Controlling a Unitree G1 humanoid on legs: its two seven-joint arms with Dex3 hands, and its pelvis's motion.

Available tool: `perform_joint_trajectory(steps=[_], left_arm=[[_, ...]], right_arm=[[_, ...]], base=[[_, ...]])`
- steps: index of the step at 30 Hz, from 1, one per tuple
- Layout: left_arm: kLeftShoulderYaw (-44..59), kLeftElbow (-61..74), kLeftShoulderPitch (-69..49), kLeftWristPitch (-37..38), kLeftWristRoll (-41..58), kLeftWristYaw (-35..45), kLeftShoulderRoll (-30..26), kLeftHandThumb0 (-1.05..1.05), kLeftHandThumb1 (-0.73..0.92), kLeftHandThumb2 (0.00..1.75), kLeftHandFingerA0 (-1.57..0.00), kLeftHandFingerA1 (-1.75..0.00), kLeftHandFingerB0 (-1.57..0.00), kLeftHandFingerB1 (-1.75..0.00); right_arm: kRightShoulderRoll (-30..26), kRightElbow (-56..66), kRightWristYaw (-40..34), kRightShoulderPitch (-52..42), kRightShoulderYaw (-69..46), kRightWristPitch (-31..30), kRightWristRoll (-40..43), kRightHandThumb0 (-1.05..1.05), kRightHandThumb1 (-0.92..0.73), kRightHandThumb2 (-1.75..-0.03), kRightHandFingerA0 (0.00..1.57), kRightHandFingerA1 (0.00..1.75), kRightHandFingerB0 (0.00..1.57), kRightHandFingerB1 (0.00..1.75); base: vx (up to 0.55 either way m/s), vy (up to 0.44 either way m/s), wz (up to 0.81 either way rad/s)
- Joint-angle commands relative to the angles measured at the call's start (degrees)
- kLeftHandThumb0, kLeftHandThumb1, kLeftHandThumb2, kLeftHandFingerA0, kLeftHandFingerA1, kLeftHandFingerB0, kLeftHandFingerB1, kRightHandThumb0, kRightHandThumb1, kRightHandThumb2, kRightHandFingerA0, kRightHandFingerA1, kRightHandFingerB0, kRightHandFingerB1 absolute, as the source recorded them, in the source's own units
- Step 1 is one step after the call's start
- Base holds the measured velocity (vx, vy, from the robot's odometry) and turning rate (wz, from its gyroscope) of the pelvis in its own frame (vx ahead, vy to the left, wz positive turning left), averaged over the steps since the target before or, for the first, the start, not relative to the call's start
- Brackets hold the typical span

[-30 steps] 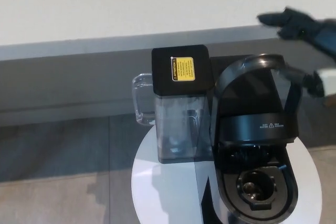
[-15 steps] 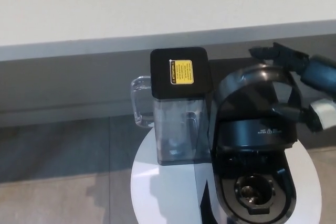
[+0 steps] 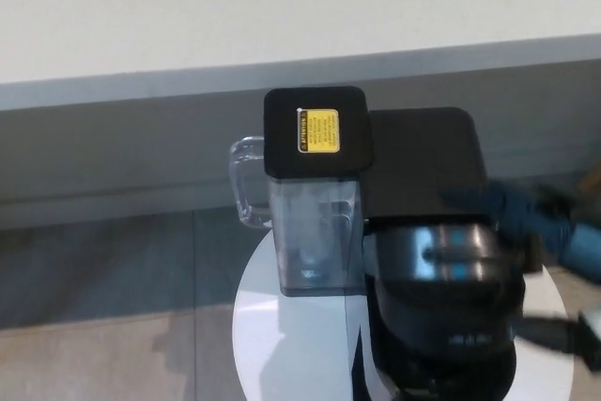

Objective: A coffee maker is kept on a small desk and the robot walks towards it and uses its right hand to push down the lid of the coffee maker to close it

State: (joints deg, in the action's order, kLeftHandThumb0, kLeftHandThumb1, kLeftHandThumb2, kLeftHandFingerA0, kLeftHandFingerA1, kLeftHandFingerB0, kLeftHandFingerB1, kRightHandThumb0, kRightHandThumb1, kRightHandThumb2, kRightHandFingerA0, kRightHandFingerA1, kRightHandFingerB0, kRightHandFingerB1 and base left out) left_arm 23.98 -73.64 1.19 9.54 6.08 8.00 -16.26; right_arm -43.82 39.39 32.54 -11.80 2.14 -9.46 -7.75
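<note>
The black coffee maker [image 3: 423,152] stands on a small round white desk [image 3: 286,326]. Its lid [image 3: 441,274] is lowered over the brew chamber, so the pod holder no longer shows. My right hand [image 3: 521,213] comes in from the right, motion-blurred, and lies across the top of the lid with its fingers stretched out and holding nothing. The clear water tank [image 3: 315,237], with a black cap and a yellow label [image 3: 321,129], is attached to the machine's left side. My left hand does not show.
A grey ledge [image 3: 141,91] and wall run behind the desk. The grey tiled floor [image 3: 103,298] lies to the left. The desk top is small, with the machine covering most of its right half.
My right hand came down from above the raised lid handle onto the lid. The lid swung from upright to lowered, covering the pod holder.
</note>
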Motion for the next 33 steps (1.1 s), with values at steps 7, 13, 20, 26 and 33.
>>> perform_joint_trajectory(steps=[7, 13, 20, 26, 33], left_arm=[[0.72, 0.12, 0.15, 1.77, 1.48, -0.02, -1.29, -0.87, 0.87, 0.68, -0.07, -0.41, -0.15, -0.29], [1.6, 0.26, 0.79, 1.9, 2.47, -0.36, -1.26, -0.84, 0.86, 0.67, -0.09, -0.41, -0.17, -0.29], [1.91, 0.57, 0.31, 3.54, 2.6, -1.16, -1.26, -0.38, 0.43, 1.06, -0.02, -0.53, 0.0, -0.49], [1.5, 0.1, 1.11, 3.6, 2.09, -1.89, -0.78, -0.38, 0.42, 1.05, -0.02, -0.52, 0.0, -0.48], [1.4, 0.39, 1.09, 3.67, 2.1, -2.31, -0.12, -0.84, 0.88, 0.67, -0.14, -0.42, -0.18, -0.28]], right_arm=[[5.53, -9.41, -10.06, -13.4, 3.01, 18.25, -10.8, -0.85, -0.92, -0.75, 0.41, 0.6, 0.19, 0.39], [5.7, -18.81, -31.01, -13.86, 10.79, 27.94, -34.83, -0.87, -0.92, -0.78, 0.33, 0.59, 0.21, 0.36], [5.76, -21.16, -44.07, -13.88, 18.23, 25.28, -48.58, -0.91, -0.91, -0.79, 0.18, 0.52, 0.15, 0.36], [5.25, -22.28, -49.63, -12.93, 20.6, 23.07, -53.26, -0.89, -0.92, -0.75, 0.18, 0.47, 0.17, 0.32], [4.74, -22.65, -57.74, -15.41, 21.68, 23.25, -54.96, -0.88, -0.92, -0.76, 0.09, 0.43, 0.18, 0.34]], base=[[0.0, 0.0, 0.0], [0.0, 0.0, 0.0], [0.0, 0.0, 0.0], [0.0, 0.0, 0.0], [0.0, 0.0, 0.0]])
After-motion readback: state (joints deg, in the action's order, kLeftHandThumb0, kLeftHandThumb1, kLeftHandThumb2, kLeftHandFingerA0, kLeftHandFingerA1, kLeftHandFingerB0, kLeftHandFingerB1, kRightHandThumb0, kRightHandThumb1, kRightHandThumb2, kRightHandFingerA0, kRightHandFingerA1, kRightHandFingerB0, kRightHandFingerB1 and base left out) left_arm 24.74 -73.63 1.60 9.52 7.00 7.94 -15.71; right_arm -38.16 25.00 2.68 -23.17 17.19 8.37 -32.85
